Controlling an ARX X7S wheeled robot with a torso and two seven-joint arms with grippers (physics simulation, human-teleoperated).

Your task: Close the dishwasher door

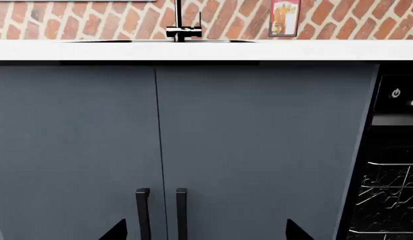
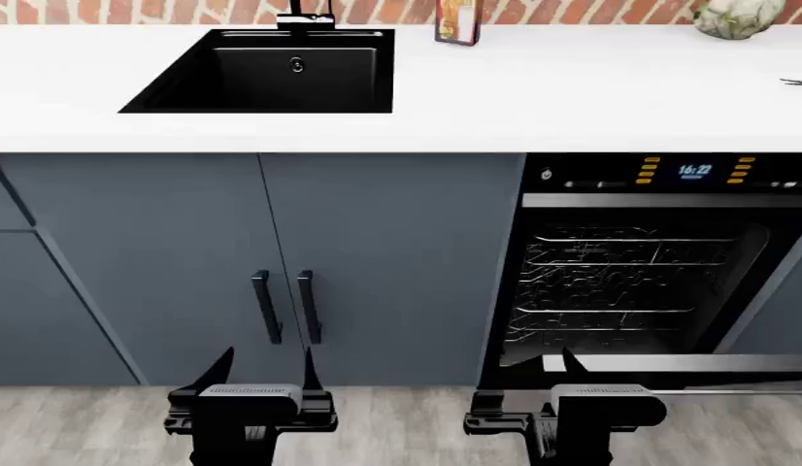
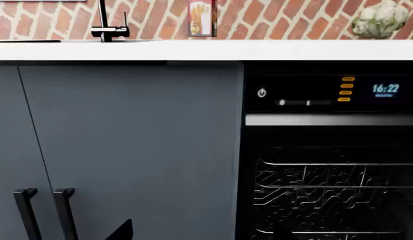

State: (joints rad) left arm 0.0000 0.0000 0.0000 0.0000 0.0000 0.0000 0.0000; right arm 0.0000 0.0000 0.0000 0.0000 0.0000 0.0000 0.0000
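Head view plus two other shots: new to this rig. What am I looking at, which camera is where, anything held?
It is a simulated two-armed robot facing a kitchen counter. The head view looks down over both arms: left gripper before the blue-grey cabinet doors, right gripper before the open dishwasher, whose racks show. The dishwasher door hangs down, only its silver edge visible. The other two views sit near each gripper. On the countertop: a black sink, a small box, a cauliflower-like item. Both grippers look open; nothing is held.
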